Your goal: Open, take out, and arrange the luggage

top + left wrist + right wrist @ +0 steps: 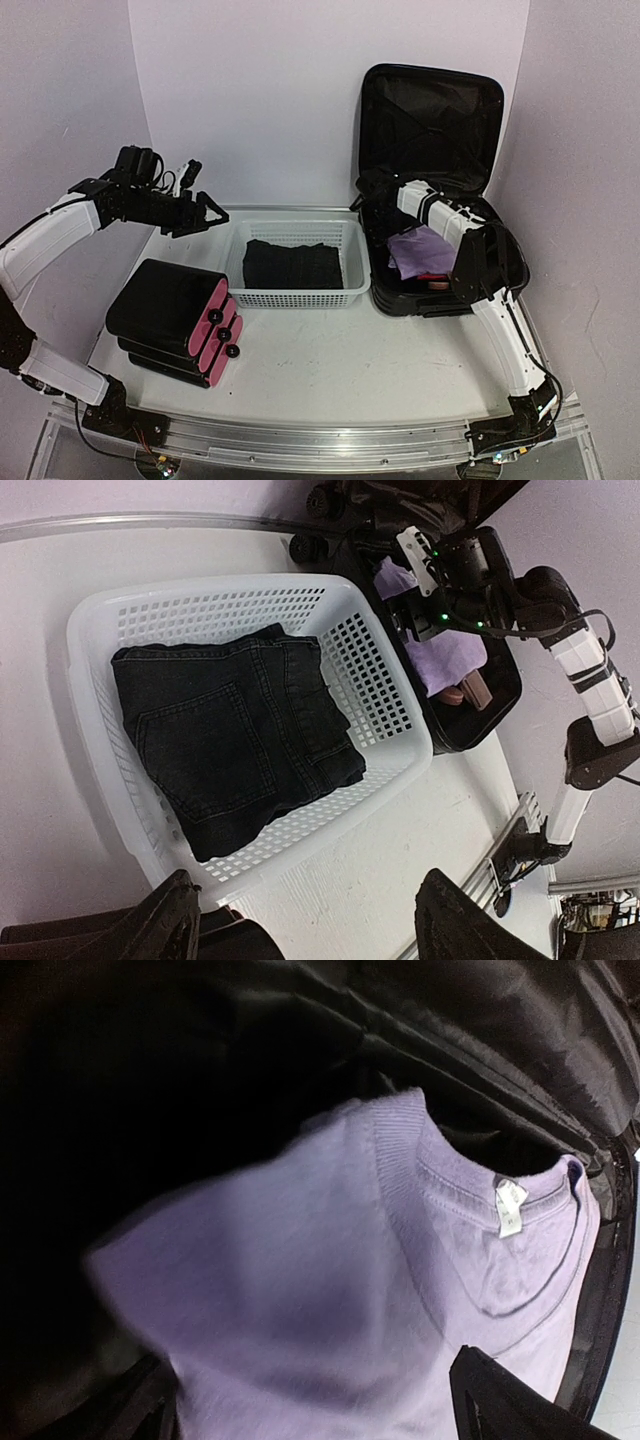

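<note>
Currently mid-unpack: luggage [430,120] stands open at back right. Basket [300,296] beside it holds jeans [293,265]. Shirt [420,250] sits inside the luggage, right gripper [312,1365] spread over it. Next: pinch, lift, move to basket. Left gripper [310,880] spread, empty, near basket.

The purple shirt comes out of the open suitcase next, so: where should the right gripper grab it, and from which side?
Probably pinch the humped cloth in the body of the purple shirt, below its ribbed collar, coming straight down from above. The shirt lies bunched in the lower half of the suitcase, whose walls block a sideways approach; the open right gripper hangs over it.
</note>
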### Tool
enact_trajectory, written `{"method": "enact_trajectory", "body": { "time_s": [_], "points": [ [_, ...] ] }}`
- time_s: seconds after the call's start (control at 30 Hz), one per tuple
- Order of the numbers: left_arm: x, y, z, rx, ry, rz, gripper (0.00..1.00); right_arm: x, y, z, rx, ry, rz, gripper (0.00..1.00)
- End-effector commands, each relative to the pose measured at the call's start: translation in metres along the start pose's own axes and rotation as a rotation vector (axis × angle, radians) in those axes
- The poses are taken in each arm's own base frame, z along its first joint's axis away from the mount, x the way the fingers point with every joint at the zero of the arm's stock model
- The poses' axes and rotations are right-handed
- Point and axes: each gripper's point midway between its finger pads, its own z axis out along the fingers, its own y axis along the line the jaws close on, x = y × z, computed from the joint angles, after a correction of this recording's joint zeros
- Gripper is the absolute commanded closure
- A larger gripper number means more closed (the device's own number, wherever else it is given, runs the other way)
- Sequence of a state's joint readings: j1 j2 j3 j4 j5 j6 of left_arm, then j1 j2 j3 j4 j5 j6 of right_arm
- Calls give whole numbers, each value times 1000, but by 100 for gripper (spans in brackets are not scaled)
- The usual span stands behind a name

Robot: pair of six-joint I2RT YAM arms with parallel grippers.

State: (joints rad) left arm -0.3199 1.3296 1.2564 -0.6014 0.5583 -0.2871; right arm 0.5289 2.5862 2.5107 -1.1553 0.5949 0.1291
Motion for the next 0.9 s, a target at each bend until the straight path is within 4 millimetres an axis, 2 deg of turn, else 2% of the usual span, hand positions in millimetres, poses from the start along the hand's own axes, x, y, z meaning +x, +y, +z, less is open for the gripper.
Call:
{"method": "enact_trajectory", "body": {
  "time_s": [0.0,0.13,0.2,0.37,0.5,0.6,0.73,0.87],
  "points": [
    [-6,-12,-9,35,-39,42,26,-14,-12,12,33,-41,46,8],
    [-6,-13,-11,35,-45,40,26,-14,-19,16,-12,-30,94,19],
    [-6,-13,-11,36,-45,35,26,-14,-22,12,-46,-27,125,27],
    [-8,-16,-14,40,-55,33,26,-17,-20,-4,-213,-28,205,40],
    [-8,-17,-14,46,-55,26,26,-19,-24,-14,-316,-31,235,48],
    [-7,-17,-13,53,-53,22,26,-21,-24,-18,-419,-26,263,49],
    [-6,-18,-12,61,-49,19,27,-15,-23,-14,-552,11,311,57],
    [-5,-19,-12,68,-46,16,27,-12,-20,-10,-691,34,366,58]
  ]
}}
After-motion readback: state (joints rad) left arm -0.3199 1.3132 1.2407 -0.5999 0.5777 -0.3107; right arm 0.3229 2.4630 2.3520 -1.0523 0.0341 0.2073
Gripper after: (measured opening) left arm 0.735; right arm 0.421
